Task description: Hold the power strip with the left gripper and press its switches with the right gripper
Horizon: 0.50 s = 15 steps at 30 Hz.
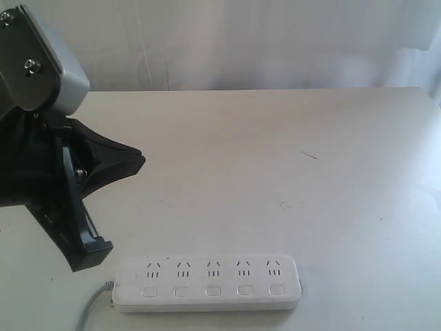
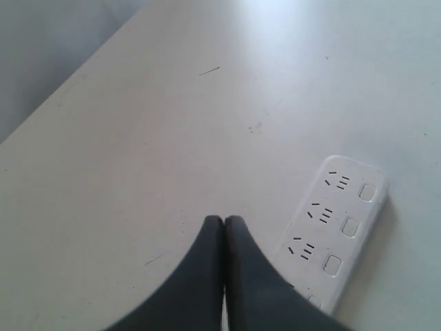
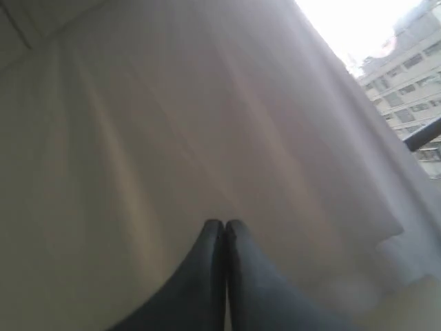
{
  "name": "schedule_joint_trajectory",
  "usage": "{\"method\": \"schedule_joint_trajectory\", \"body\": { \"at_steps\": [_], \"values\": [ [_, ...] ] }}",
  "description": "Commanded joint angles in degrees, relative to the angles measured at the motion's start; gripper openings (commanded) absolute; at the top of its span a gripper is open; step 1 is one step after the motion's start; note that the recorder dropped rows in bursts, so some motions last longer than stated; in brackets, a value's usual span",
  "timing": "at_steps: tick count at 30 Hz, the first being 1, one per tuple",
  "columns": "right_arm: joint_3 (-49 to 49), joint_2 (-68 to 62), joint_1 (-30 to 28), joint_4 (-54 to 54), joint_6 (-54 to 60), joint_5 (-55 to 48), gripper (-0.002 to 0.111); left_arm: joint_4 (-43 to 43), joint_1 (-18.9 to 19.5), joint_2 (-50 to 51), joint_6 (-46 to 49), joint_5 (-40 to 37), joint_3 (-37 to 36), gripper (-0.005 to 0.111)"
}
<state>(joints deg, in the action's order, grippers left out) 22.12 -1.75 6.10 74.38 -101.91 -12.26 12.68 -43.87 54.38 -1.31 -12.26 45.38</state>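
Observation:
The white power strip [image 1: 207, 283] lies flat near the table's front edge, its five switches [image 1: 213, 291] in a row below the sockets and its grey cord [image 1: 89, 310] leaving from the left end. My left gripper [image 1: 140, 163] hangs above the table, up and to the left of the strip, shut on nothing and not touching it. In the left wrist view the shut left gripper [image 2: 224, 221] has the power strip [image 2: 329, 227] off to one side with three switches [image 2: 350, 226] showing. The right gripper [image 3: 224, 223] is shut and empty, facing a curtain; the exterior view does not show it.
The pale table [image 1: 275, 172] carries a small dark scratch [image 1: 309, 155]. A white curtain [image 1: 275, 41] hangs behind its far edge. The right wrist view shows the curtain [image 3: 172, 124] and buildings [image 3: 406, 55] through a window.

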Motion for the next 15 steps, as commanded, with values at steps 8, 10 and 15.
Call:
{"method": "schedule_joint_trajectory", "body": {
  "at_steps": [8, 10, 15],
  "values": [
    [-0.8, 0.3, -11.0, 14.8, 2.5, 16.8, 0.0, -0.8, -0.2, -0.4, 0.0, -0.5, -0.2, 0.0],
    [-1.6, 0.3, -11.0, 20.2, 3.0, 17.0, 0.0, -0.8, -0.2, -0.4, 0.0, -0.9, -0.2, 0.0],
    [-5.9, 0.5, -11.4, 23.3, 3.0, 10.6, 0.0, -0.8, -0.2, -0.4, 0.0, -1.3, -0.2, 0.0]
  ]
}}
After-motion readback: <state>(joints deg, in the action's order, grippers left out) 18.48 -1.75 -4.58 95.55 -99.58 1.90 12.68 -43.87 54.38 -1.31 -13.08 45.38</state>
